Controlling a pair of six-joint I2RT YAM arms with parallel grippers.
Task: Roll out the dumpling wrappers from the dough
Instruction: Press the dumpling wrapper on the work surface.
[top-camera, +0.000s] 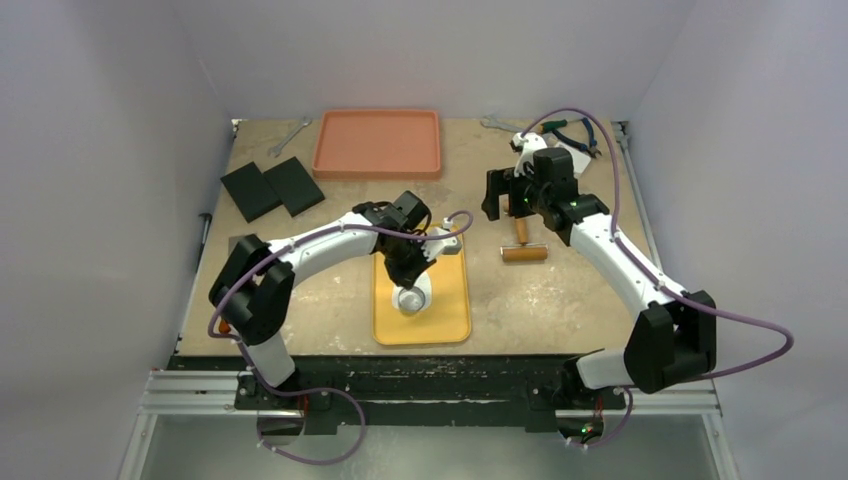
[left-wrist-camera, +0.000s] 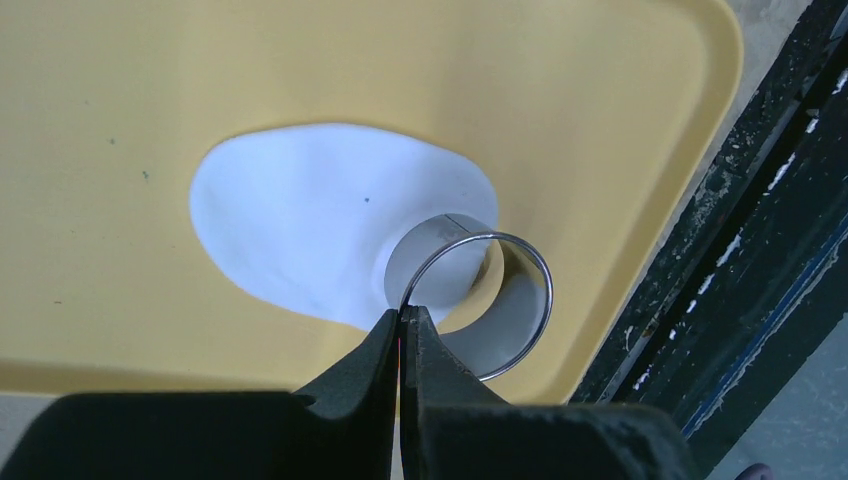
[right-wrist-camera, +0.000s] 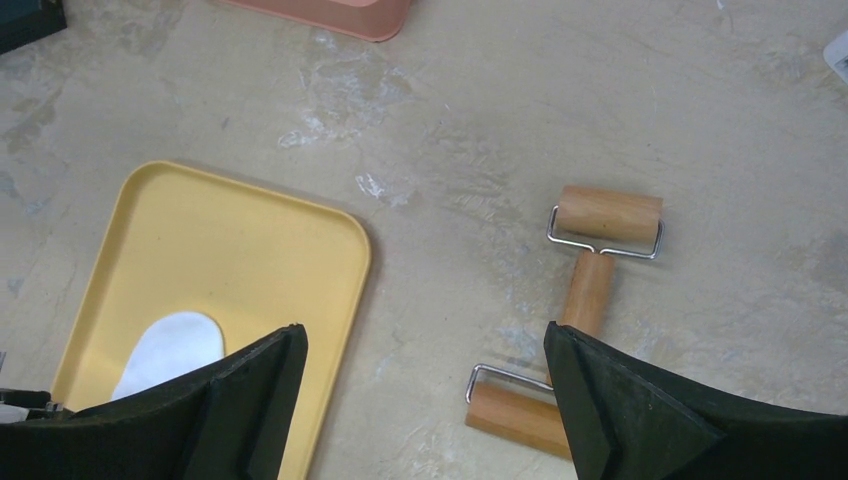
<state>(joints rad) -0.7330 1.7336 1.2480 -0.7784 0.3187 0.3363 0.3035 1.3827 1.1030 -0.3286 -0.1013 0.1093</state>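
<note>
A: Left gripper (left-wrist-camera: 405, 318)?
B: Pinched tight on the rim of the metal ring (left-wrist-camera: 430, 255); ring standing on the near edge of the dough (left-wrist-camera: 320, 220), seemingly partly over bare yellow tray (left-wrist-camera: 500, 80).
A: Any wrappers cut free?
B: None to be seen; white inside the ring, but impossible to tell whether severed.
A: Lie of the dough from those fingers?
B: Straight ahead and off to the left in the wrist view; a flat oval, long axis running away from the ring across the tray; far nearer the left arm than the right.
A: Right gripper (right-wrist-camera: 420, 340)?
B: Spread wide, holding nothing; hanging over the table (right-wrist-camera: 480, 120), with the wooden roller (right-wrist-camera: 590, 285) under the right-hand side of the gap; handle lined up roughly toward the fingers, drums crosswise at both ends.
A: Likely next?
B: Probably pressing or lifting the ring; any rolling would need the right arm down on that handle.
A: Anything seen in only one view?
B: Both drums only from the right wrist; just one plain from above.
</note>
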